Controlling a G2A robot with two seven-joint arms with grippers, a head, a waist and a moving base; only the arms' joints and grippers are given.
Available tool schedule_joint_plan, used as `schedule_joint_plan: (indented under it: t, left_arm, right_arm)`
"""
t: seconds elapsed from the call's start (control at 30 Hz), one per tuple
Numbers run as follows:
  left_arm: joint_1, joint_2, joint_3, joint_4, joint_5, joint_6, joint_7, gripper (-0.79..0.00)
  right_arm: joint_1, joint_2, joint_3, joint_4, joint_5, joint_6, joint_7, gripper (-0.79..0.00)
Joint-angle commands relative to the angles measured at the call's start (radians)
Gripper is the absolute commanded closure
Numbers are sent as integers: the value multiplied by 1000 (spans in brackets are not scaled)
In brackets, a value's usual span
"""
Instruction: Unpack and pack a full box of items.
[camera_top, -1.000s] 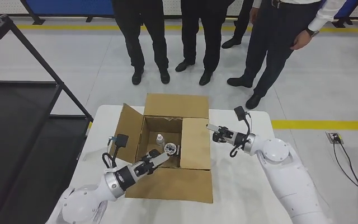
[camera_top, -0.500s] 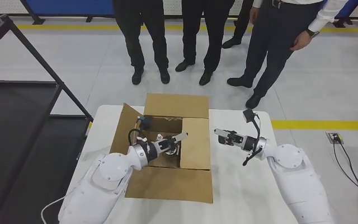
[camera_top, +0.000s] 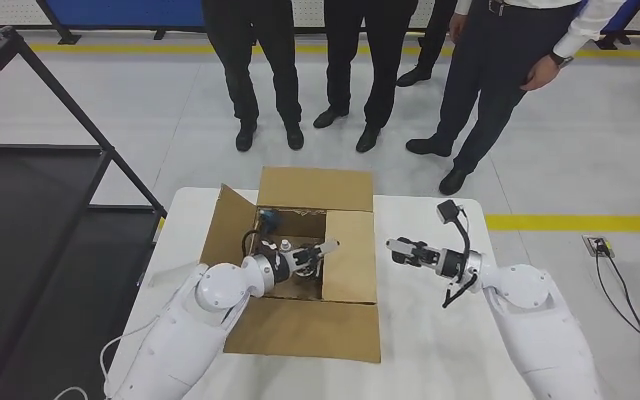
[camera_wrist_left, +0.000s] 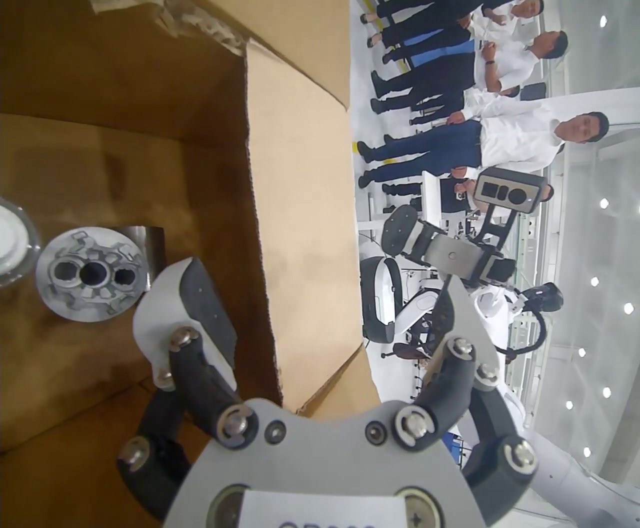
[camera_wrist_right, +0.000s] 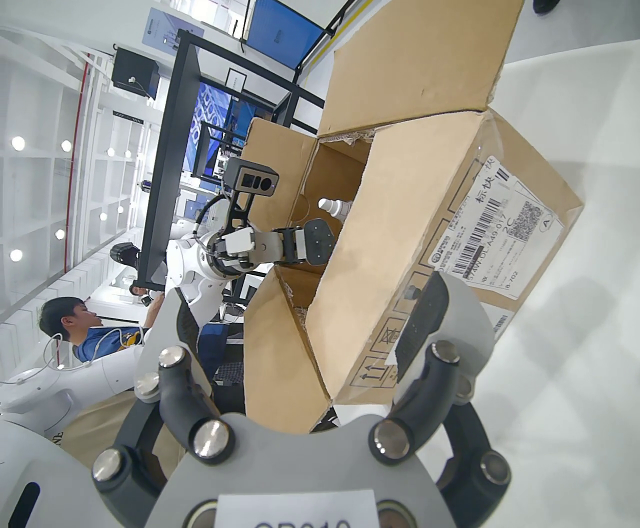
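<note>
Hovering over the open top of the box (camera_top: 300, 330), the left gripper (camera_top: 322, 249) sits at the inner edge of the box's right flap (camera_top: 350, 260). Its jaws are spread wide and hold nothing. In the left wrist view one of its fingers (camera_wrist_left: 187, 295) is inside the box and the other is outside it, with the flap's edge running between them; I cannot tell whether either finger touches the cardboard.

A metal disc (camera_wrist_left: 92, 277) lies flat on the box's floor, just beside the inner finger and apart from it. A white bottle (camera_wrist_right: 332, 205) stands upright in the box, near the far wall.

The box stands on the table (camera_top: 430, 330) with three of its four flaps open: the far, near and left ones are spread outward and the right one is folded inward over the right part of the top.

The right gripper (camera_top: 395, 248) is outside the box, near its right side and above the table, pointing toward the box. Its jaws are also spread wide and empty, and in the right wrist view its fingers (camera_wrist_right: 425, 320) frame the box's labelled side without touching it.
</note>
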Motion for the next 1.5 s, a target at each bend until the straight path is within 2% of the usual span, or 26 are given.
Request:
schedule_joint_plan:
  t: [0.0, 0.23, 0.47, 0.63, 0.9, 1.13, 1.37, 1.47]
  left_arm:
    - [-7, -6, 13, 19, -6, -11, 1, -785]
    - [-28, -29, 57, 70, -33, -61, 12, -785]
    - [-32, -35, 33, 64, -103, -96, -20, -785]
    - [-11, -28, 0, -1, -102, -105, -28, -785]
    - [48, -21, -32, -162, -93, -96, -4, -785]
    - [43, -46, 32, -186, -103, -111, 78, -785]
    - [19, -84, 135, -153, -91, -181, 150, -785]
    - [11, -97, 165, -132, -72, -194, 169, -785]
  right_arm:
    - [-8, 3, 5, -7, 8, -10, -2, -785]
    - [-45, 16, 24, -44, 28, -27, -10, -785]
    - [-80, 26, 35, -92, 18, -12, -39, -785]
    - [-103, 34, 43, -126, 16, -8, -54, -785]
    - [-149, 49, 80, -185, 14, -16, -84, -785]
    - [-260, 70, 174, -270, 39, -52, -118, -785]
    - [-392, 89, 264, -344, 109, -104, -100, -785]
    - [-416, 93, 281, -350, 119, -93, -100, -785]
